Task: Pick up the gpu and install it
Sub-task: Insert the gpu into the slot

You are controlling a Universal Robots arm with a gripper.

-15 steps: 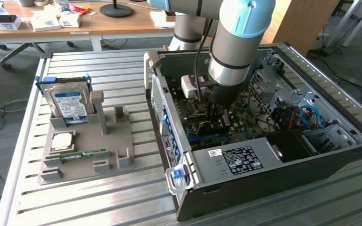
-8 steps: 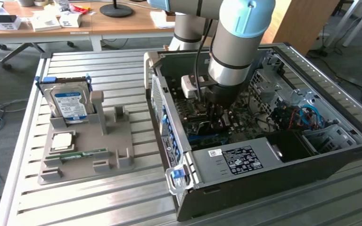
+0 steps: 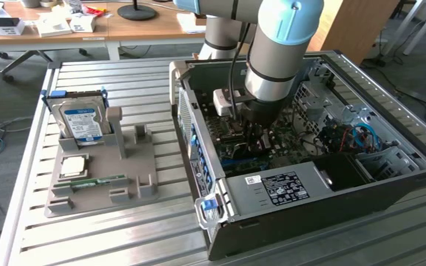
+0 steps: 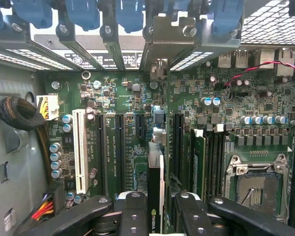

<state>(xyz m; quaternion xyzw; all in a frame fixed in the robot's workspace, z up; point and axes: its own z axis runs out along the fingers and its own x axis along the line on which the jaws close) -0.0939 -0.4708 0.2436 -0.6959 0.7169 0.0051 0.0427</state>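
Gripper (image 4: 156, 209) was clenched on the gpu (image 4: 156, 184), holding it edge-on by its two flat faces, down inside the open case (image 3: 390, 188) over the motherboard (image 4: 137, 98) slots, bracket end toward the rear slot covers (image 4: 123, 14). I judged the card light, stiff and fragile. The flat faces near the top edge looked the safest hold, clear of the contact edge.

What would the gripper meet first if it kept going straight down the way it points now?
Probably the green motherboard: the gripper holds the thin black-faced gpu card edge-on above a black expansion slot. Depth is hard to judge.
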